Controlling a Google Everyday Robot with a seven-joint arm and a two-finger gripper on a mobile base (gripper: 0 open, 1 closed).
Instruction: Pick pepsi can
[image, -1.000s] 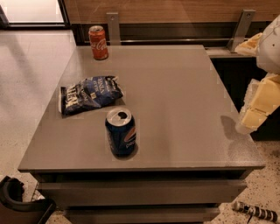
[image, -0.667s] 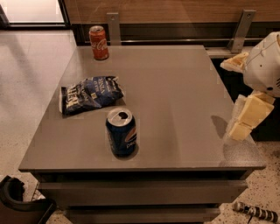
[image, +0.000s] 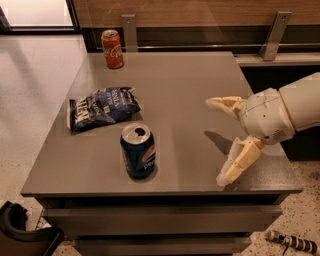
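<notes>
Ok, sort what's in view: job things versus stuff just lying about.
Job: pepsi can, upright near the front edge of the table; claw, open, over the table's right side.
Lying about: red can, back left; snack bag, left side.

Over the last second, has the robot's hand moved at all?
Yes. The open hand has moved left, from the table's right edge in over its top, nearer the pepsi can.

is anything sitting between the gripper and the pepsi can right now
Nothing visible does. The gripper, open over the right side of the table, faces the pepsi can across bare surface. The snack bag lies behind the can to its left; the red cola can stands at the far edge.
</notes>
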